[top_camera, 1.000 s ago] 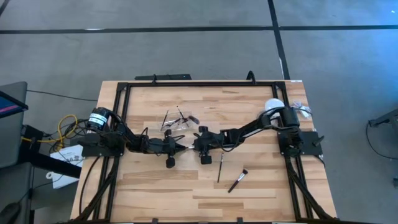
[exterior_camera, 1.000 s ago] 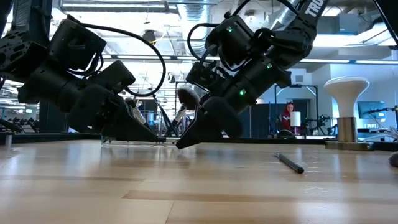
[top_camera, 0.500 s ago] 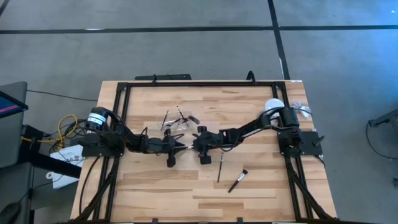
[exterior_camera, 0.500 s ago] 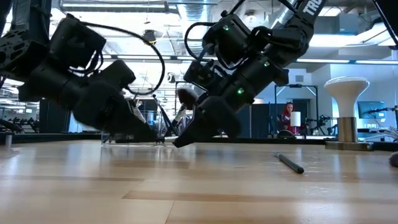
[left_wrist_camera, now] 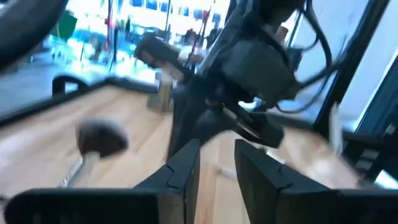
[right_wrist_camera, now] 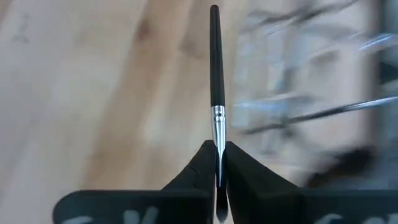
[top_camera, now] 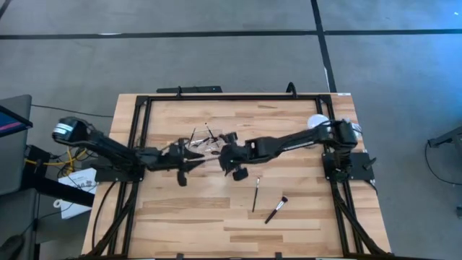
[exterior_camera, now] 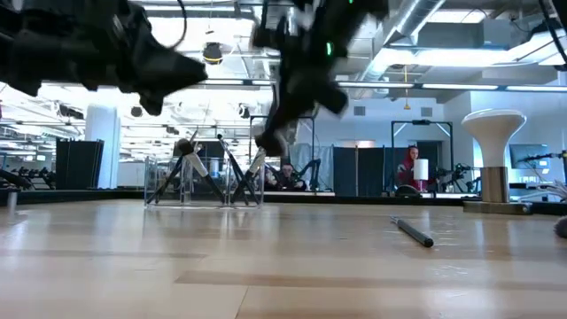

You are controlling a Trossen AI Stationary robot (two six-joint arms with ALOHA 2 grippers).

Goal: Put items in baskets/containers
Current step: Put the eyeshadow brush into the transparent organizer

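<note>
My right gripper is shut on a slim makeup brush with a dark handle and silver ferrule. In the high view it hangs above mid-table, just near of the clear container. Several brushes lean inside the container, which stands on the wood. My left gripper is open with nothing between its fingers; it is raised left of the container. Two more brushes lie flat on the table: a slim one and one with a fluffy head. My right gripper pinches the brush between its two fingertips at the ferrule; the bristle end shows between the fingers, toward the palm. The handle sticks straight out ahead, in line with the fingers. The fingers slant downward from the table's right, and the brush is clear of the table.
A white ball on a stand is at the far right of the table. A black frame runs along the table's edges. Bare wood lies toward the near edge. A person is in the room beyond.
Both grippers have risen from just above the table, where they stood tip to tip at mid-table. My left gripper has drawn back toward the table's left edge. My right gripper has gone up and a little toward the container, tipping steeper.
</note>
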